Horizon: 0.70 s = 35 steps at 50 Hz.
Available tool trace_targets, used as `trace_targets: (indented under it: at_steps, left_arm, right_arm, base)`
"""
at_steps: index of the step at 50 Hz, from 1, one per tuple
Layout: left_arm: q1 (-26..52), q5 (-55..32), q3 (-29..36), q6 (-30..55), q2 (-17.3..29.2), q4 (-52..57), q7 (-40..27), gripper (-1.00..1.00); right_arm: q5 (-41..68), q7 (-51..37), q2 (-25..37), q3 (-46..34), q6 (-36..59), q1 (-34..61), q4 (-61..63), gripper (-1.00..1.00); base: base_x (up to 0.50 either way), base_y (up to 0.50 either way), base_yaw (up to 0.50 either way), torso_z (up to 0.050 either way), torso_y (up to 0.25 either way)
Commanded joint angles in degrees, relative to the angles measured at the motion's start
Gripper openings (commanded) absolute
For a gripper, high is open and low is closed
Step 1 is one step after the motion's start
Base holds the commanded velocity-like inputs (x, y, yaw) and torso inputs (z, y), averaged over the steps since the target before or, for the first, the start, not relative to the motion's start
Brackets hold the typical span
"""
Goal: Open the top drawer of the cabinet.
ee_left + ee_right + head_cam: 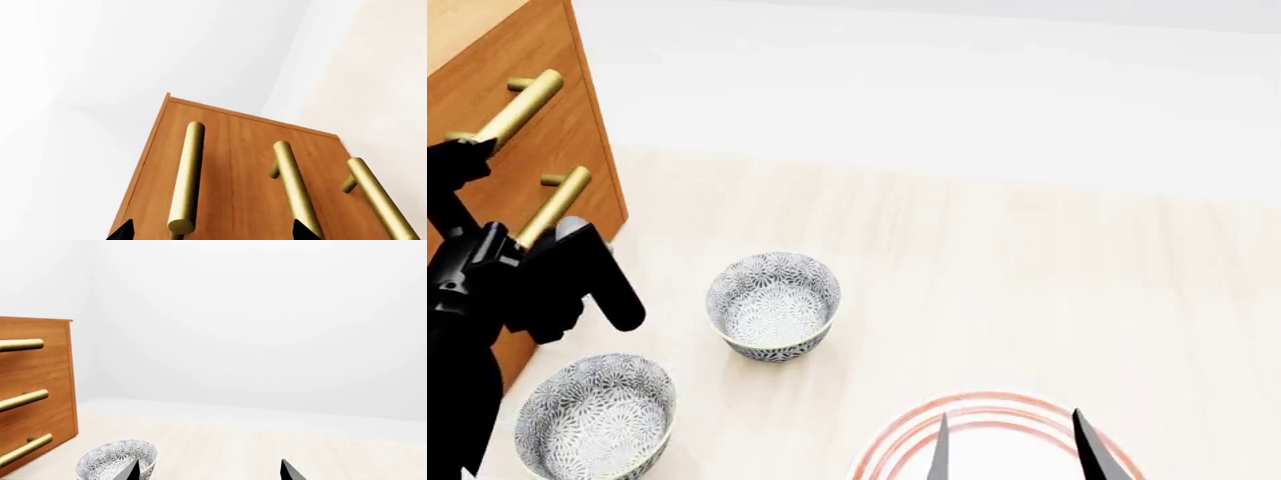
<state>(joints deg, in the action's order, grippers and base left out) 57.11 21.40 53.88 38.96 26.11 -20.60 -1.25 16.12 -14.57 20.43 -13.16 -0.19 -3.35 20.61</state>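
**Left wrist view.** Nearest the lens are the two dark tips of my left end effector point(213, 232), spread wide and pinching nothing. Between them runs the brass bar handle point(187, 175) of the top drawer point(215, 160). It is the bar closest to the upper edge of the cabinet point(253, 200), and the drawer front looks flush with the cabinet face. The bar lies straight ahead of the tips, with its long axis running across the cabinet front. The middle drawer's handle point(293, 185) passes close to one tip.

**Head view.** The left end effector hangs right at the cabinet front, at handle height. My right end effector point(1014, 455) is well away from the cabinet, over a red-ringed plate point(888, 455), and its tips are also apart. Two patterned bowls point(774, 305) stand on the bench point(988, 260) out from the cabinet's foot.

**Right wrist view.** The right tips are spread and empty, and the cabinet is far off to one side. I judge the left arm to be the nearer one, so the pull should fall to it.
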Motion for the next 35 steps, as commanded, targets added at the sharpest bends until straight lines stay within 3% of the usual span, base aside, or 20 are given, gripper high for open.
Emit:
trace_targets:
  at_steps: [1,13,35]
  left_arm:
    - [0.7,1.0,-1.4,1.5,-1.6,-1.7,1.6,1.0]
    - [3.7,-0.6,-3.9,-0.5,-4.0,-7.9,-1.2,1.0]
    - [7.1,-0.3,-2.0,-5.2,-7.7,-18.3,-2.5,1.0]
  right_arm:
    - [-2.0,0.7,-0.9,0.7,0.6,-0.4,1.5,1.0]
    - [-1.9,0.7,-0.7,0.5,0.8,-0.1,1.5,1.0]
    - [-1.6,0.5,-0.3,0.4,0.3,-0.1,0.9,1.0]
  base:
    - [0.0,0.0,0.0,0.0,0.0]
    - [0.0,0.0,0.0,0.0,0.0]
    - [0.0,0.0,0.0,0.0,0.0]
